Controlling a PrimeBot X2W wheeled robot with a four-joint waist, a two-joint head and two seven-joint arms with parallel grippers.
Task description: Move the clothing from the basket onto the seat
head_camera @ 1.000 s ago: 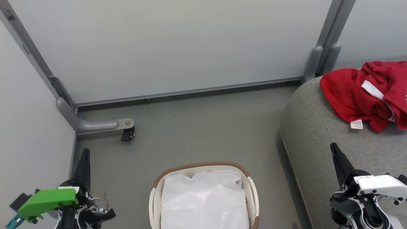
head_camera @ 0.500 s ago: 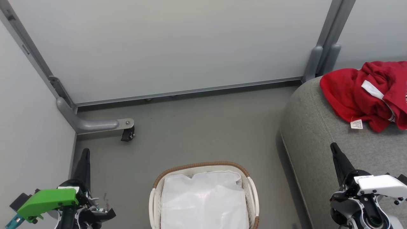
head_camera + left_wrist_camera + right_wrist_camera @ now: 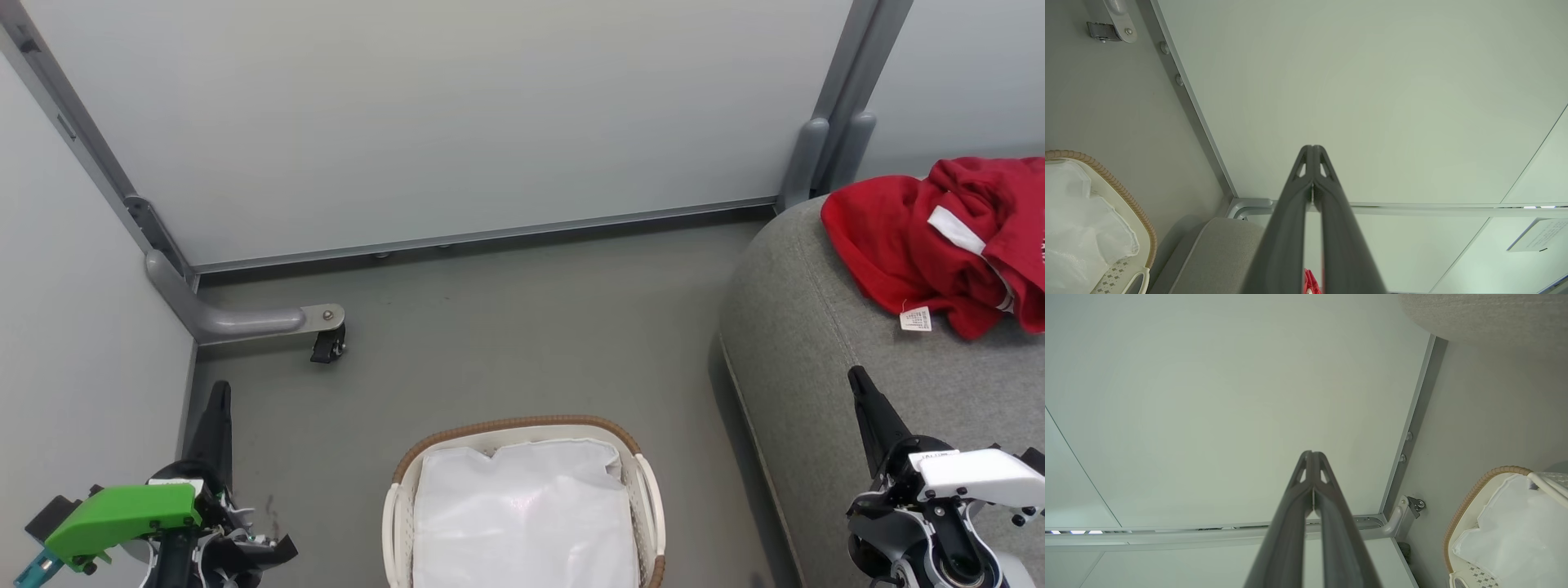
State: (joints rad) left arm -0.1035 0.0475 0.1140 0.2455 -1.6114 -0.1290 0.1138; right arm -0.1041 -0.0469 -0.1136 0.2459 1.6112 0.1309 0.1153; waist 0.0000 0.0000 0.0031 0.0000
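While left hand (image 3: 1312, 148) and nearer right hand (image 3: 1312, 453) are idling pinched shut, the clothing (image 3: 914, 237) is lying on the seat (image 3: 816, 359), right of the basket (image 3: 514, 423).

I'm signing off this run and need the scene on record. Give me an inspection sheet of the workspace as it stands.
Surface: grey floor, with faint dark marks near the lower left.
Job's things: red clothing lies heaped on the grey seat. The basket stands on the floor and holds a white liner; no red seen in it.
Clutter: nothing seen.
Grippers: left gripper and right gripper are both low at the sides, with fingers together and holding nothing.
Cables: nothing seen.
Surroundings: pale partition panels on grey frames, one frame foot with a black caster.
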